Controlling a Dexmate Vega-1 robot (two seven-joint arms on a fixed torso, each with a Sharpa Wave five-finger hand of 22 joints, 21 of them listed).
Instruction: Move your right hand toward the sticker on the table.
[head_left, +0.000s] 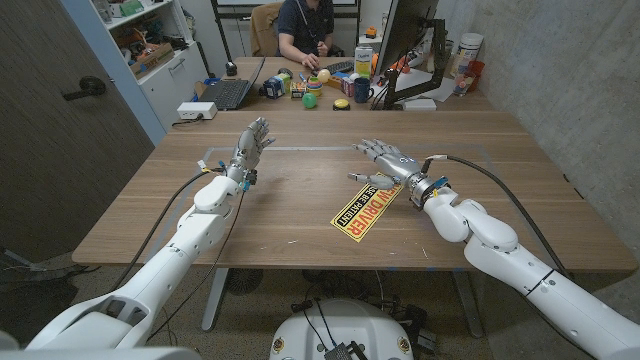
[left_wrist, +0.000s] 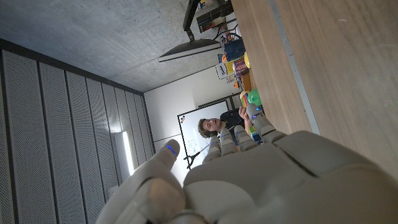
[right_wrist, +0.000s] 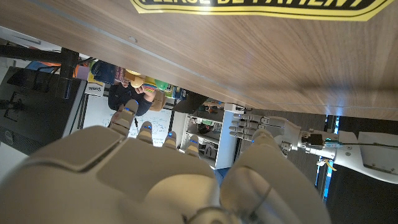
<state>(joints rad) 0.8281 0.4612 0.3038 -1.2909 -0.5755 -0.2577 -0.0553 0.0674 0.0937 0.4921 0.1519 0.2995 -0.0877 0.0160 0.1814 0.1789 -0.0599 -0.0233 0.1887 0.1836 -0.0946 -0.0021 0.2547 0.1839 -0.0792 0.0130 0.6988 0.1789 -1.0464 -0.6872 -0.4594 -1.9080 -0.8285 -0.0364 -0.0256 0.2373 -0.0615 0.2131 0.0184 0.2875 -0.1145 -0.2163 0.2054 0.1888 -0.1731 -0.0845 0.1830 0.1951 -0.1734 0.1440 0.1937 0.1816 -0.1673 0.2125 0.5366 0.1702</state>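
One yellow sticker (head_left: 364, 211) on wooden table (head_left: 290, 215) w/ cluttered desk (head_left: 330, 90) behind.

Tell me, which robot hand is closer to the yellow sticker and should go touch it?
The right hand. It hovers just beyond the yellow sticker's far end, fingers spread, holding nothing. The left hand stands raised across the table, well away from it.

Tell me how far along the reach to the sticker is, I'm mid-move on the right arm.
Mostly done: in the head view the right hand is open, over the far end of the yellow sticker, and the right wrist view shows the sticker's lettering close by. The fingers do not touch it yet. Left is a move down onto it. The left hand holds nothing, well off to the side.
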